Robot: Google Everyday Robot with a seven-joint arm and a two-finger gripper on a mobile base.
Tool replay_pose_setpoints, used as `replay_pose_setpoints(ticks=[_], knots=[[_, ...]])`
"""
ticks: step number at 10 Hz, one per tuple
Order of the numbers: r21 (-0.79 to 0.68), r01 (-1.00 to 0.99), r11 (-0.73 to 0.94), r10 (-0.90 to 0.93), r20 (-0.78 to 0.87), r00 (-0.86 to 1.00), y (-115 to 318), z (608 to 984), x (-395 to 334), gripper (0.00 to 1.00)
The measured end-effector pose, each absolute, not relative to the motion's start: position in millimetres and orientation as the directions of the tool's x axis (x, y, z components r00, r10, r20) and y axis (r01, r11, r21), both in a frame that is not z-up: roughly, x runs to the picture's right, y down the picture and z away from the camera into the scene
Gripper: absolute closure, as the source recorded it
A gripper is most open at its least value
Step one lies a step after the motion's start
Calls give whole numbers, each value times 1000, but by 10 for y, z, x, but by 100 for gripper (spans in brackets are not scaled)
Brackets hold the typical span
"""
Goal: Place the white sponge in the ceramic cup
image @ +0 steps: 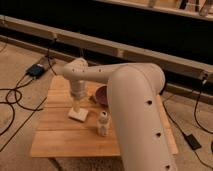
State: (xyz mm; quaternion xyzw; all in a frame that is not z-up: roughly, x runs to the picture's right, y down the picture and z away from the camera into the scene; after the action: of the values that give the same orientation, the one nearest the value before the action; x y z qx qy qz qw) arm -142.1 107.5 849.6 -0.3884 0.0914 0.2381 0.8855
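Observation:
The white sponge (79, 115) lies flat on the wooden table (60, 137), left of centre. My gripper (76, 106) hangs straight down from the white arm (100, 75), right over the sponge, its tips a little above the sponge's top. It looks open, and the sponge still rests on the table. The ceramic cup is hidden from this view, possibly behind the arm.
A dark purple bowl (101, 95) sits right of the gripper, at the table's back. A slim white bottle (102, 123) stands upright just right of the sponge. The arm's big white elbow (140, 120) covers the table's right side. Cables (15, 97) lie on the floor at left.

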Motion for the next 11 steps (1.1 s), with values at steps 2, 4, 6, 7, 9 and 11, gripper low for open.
replay_pose_setpoints(ticks=[2, 4, 6, 7, 9, 11], knots=[[-658, -463, 593, 319, -336, 886, 1128, 8509, -1501, 35], [-663, -444, 603, 295, -332, 896, 1174, 8496, -1538, 35], [-669, -432, 604, 274, -335, 902, 1248, 8507, -1563, 35], [-670, -431, 604, 267, -339, 902, 1279, 8535, -1570, 35], [-668, -429, 608, 254, -348, 902, 1331, 8591, -1590, 35], [-665, -424, 614, 239, -355, 904, 1376, 8645, -1610, 35]])
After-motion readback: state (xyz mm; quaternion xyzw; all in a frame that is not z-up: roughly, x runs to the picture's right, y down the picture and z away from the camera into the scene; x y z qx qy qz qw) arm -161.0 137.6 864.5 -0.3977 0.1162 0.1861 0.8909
